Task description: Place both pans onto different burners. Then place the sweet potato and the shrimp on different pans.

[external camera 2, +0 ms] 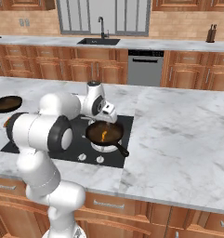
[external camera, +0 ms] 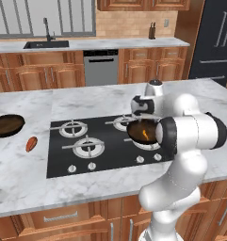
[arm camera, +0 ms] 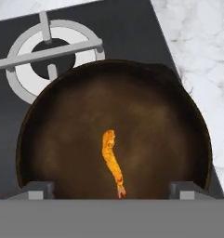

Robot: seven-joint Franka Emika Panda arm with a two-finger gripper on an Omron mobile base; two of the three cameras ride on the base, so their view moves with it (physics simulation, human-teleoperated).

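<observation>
Now your gripper (arm camera: 111, 188) hangs spread and empty over the shrimp (arm camera: 112, 160) lying in the pan (arm camera: 62, 139) at frame centre, and you have yet to fetch the second pan (external camera: 6, 124) at far left, near the sweet potato (external camera: 31, 143).

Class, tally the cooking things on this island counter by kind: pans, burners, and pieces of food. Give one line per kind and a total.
Pans: 2, one on the counter, one on a burner
Burners: 4, three bare, one under the pan
Food pieces: 2, sweet potato, shrimp
Total: 8
</observation>
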